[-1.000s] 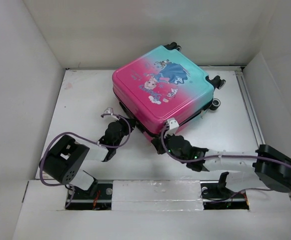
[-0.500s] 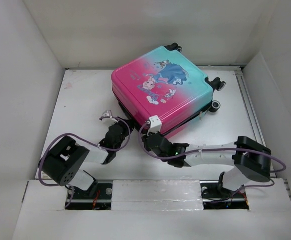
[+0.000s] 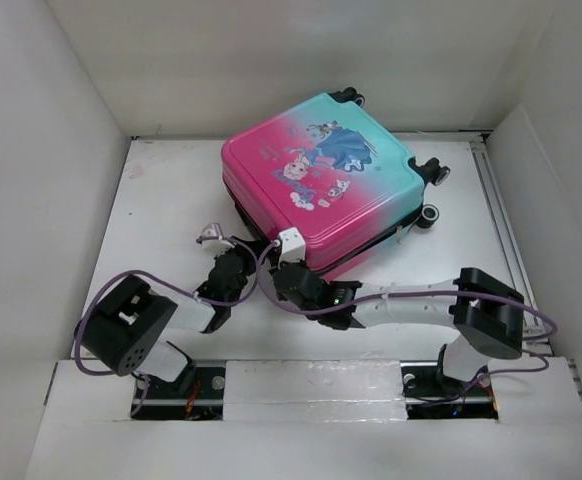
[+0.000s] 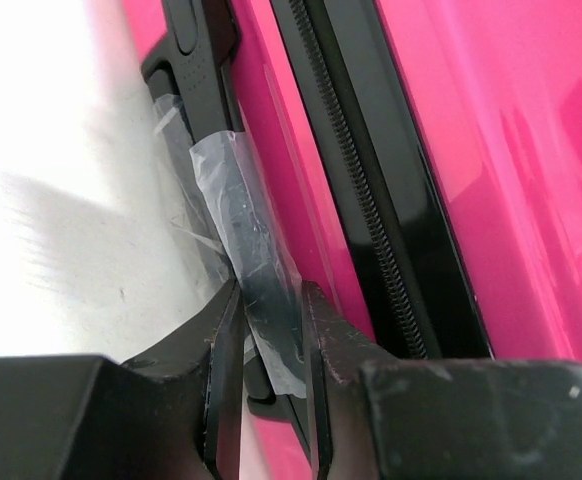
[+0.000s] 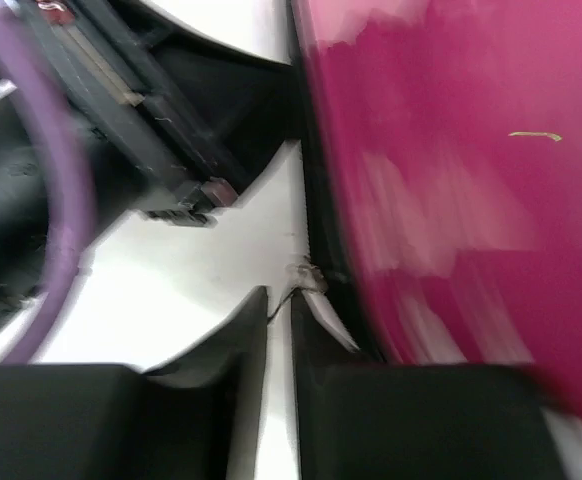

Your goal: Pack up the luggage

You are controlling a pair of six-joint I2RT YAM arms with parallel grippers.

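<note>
luggage [image 3: 321, 170] on table [image 3: 166, 200], left gripper [image 4: 271, 295] clamped on taped handle [image 4: 226, 180], right gripper [image 5: 279, 300] barely cracked by zipper [image 4: 361, 180], cable [image 5: 66, 180] crowding it

Boxed in by plain white panels: back wall [image 3: 271, 60] across the far side, left wall [image 3: 31, 150] and right wall [image 3: 561, 140] angling outward toward the near edge. Below, a matte white counter [image 3: 161, 210], marked by a faint pinkish smudge [image 3: 136, 170] near the far left corner and edged on the right by a pale rail [image 3: 499, 215]. Along the near side, a raised white ledge [image 3: 311, 385]. Lit evenly, with only soft grey shadows.
</note>
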